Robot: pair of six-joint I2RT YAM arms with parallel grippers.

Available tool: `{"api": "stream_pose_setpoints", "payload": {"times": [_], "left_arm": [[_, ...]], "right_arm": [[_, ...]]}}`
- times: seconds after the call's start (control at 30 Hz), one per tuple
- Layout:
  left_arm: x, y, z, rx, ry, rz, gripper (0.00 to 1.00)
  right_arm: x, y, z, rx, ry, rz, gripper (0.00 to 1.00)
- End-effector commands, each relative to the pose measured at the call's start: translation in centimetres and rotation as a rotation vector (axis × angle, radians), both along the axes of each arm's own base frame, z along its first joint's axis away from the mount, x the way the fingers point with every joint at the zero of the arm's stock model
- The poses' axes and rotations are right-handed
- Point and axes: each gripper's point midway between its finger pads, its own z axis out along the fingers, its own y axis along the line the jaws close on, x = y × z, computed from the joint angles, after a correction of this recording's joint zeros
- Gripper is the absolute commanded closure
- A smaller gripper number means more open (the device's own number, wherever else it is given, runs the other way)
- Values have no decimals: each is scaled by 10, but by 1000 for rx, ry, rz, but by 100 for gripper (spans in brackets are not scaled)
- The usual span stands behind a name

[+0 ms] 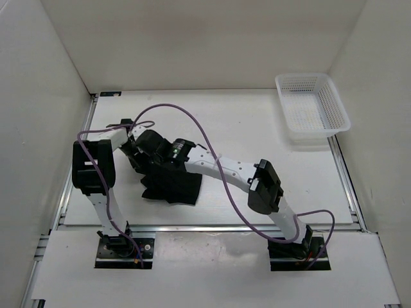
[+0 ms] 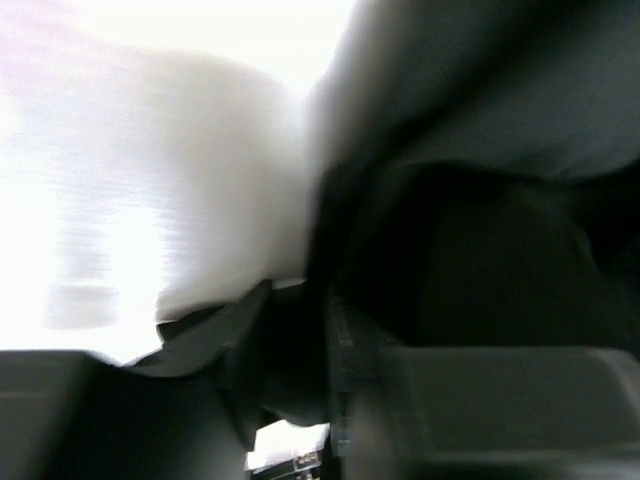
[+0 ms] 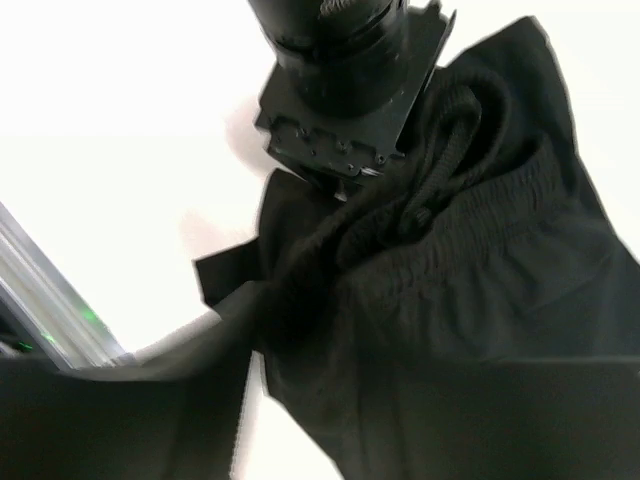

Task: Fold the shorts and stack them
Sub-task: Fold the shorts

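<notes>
You had the shorts (image 1: 170,183) lying on the table (image 1: 257,122), left of its middle and well apart from the white basket (image 1: 307,76) in the far right corner. From above, the cloth showed as a dark, roughly folded heap. Its near edge lay flat and its far end was bunched up. Your left gripper (image 2: 295,330) reached over that far end from the left and your right gripper (image 1: 153,144) met it from the right, the two close together above the cloth. In the left wrist view, your fingers (image 2: 245,350) stood close together with something dark in the narrow gap between them. That picture was so blurred that I cannot tell whether the claw was clenched on the shorts or only resting against them. In the right wrist view, the gathered waistband (image 3: 500,215) and its thick drawstring (image 3: 450,140) ran up to the underside of the left gripper, where the cloth was pulled into a tight bunch. Black cloth spread across the lower part of that view and blurred into the right claw's own fingers, so I cannot tell whether that claw was released or grasping the shorts.
</notes>
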Motion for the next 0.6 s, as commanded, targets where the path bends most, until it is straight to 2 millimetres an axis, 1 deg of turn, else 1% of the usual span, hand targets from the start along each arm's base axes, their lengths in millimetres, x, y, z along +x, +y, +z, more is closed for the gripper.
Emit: {"api": "stream_pose_setpoints", "payload": {"times": [0.0, 0.03, 0.07, 0.1, 0.13, 0.17, 0.2, 0.23, 0.27, 0.3, 0.33, 0.37, 0.4, 0.43, 0.47, 0.5, 0.53, 0.57], "left_arm": [[2, 36, 15, 122, -55, 20, 57], [-1, 42, 21, 136, -43, 33, 49], [6, 54, 31, 150, -69, 53, 45], [8, 59, 42, 153, -95, 70, 42], [10, 66, 49, 165, -106, 87, 40], [9, 75, 57, 177, -105, 111, 38], [19, 81, 70, 190, -142, 135, 38], [22, 86, 83, 218, -176, 141, 38], [28, 93, 97, 233, -206, 171, 38], [30, 96, 109, 250, -232, 187, 38], [34, 101, 116, 278, -256, 194, 38], [34, 99, 123, 286, -267, 186, 40], [39, 97, 128, 295, -288, 178, 41], [36, 93, 133, 302, -294, 164, 49], [36, 86, 137, 303, -311, 128, 55], [36, 69, 137, 286, -321, 65, 61], [30, 62, 133, 283, -303, 30, 64], [27, 48, 130, 247, -299, -15, 64]], "right_arm": [[-3, -3, 64, 140, -81, 20, 23], [-5, -17, 51, 105, -86, 12, 15], [-5, -28, 87, 179, -132, -9, 8], [-2, -45, 74, 143, -132, -34, 1], [3, -58, 79, 138, -166, -78, 0], [4, -75, 103, 189, -178, -125, 0], [9, -89, 104, 190, -178, -155, 0], [9, -103, 89, 159, -157, -174, 0], [17, -123, 100, 191, -153, -239, 0], [20, -136, 94, 180, -134, -271, 0], [30, -162, 79, 165, -94, -350, 0], [31, -175, 68, 152, -56, -380, 2], [34, -187, 58, 153, -19, -412, 2], [35, -209, 37, 140, 57, -440, 4], [34, -218, 27, 152, 114, -472, 4], [33, -226, 19, 156, 154, -488, 4], [33, -233, 18, 177, 179, -501, 4], [32, -247, 0, 155, 220, -532, 4]]}}
